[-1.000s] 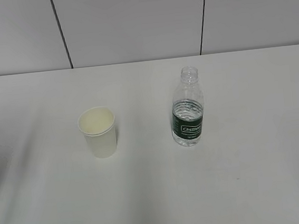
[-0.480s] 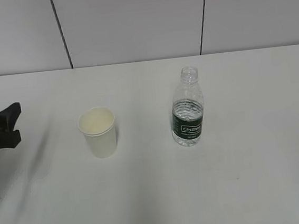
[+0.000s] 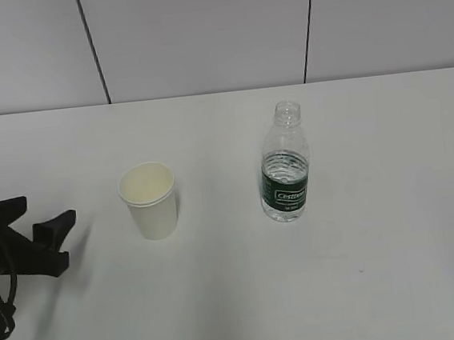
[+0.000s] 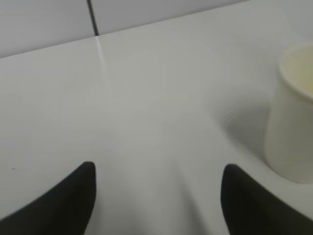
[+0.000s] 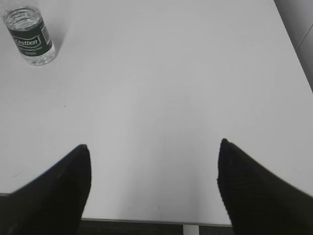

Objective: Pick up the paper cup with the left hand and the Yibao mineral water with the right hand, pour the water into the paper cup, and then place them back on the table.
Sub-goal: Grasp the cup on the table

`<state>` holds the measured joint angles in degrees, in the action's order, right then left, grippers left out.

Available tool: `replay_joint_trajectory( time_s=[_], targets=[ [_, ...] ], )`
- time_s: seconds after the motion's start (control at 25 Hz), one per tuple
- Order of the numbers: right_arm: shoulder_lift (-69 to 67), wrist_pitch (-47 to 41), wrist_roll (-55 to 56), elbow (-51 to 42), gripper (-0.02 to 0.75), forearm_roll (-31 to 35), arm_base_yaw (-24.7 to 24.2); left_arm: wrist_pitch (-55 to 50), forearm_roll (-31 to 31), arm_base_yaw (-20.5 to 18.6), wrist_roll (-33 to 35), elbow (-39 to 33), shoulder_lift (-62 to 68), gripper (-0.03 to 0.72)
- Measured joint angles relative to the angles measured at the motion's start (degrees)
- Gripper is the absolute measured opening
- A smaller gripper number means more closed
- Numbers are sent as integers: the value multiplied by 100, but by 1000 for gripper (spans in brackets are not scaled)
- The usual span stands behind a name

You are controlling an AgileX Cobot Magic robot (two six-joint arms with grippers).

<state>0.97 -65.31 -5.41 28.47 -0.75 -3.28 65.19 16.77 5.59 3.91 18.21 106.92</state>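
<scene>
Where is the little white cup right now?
The paper cup stands upright on the table, left of centre in the exterior view, between the open left hand and the Yibao mineral water, touching neither.

Paper cup (image 3: 151, 200) (upright) beside bottle (image 3: 284, 164)

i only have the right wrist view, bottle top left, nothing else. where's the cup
Observer: The paper cup stands upright left of the Yibao mineral water, a clear gap between them.
Operator: left arm near it?
Observer: The left hand is open, left of the cup, not touching.
Operator: can you see my right arm from outside?
Observer: No, the exterior view doesn't show it; only the right hand in your own view, jaws open.
</scene>
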Motion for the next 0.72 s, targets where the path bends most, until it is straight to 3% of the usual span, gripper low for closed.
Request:
replay_joint_trajectory(
  time_s=[0.4,0.72],
  targets=[
    [0,0,0,0,592,0,0,34,1392,0,0,13,146,517],
    [0,0,0,0,592,0,0,36,1755,7,-352,111,168,557]
  ],
)
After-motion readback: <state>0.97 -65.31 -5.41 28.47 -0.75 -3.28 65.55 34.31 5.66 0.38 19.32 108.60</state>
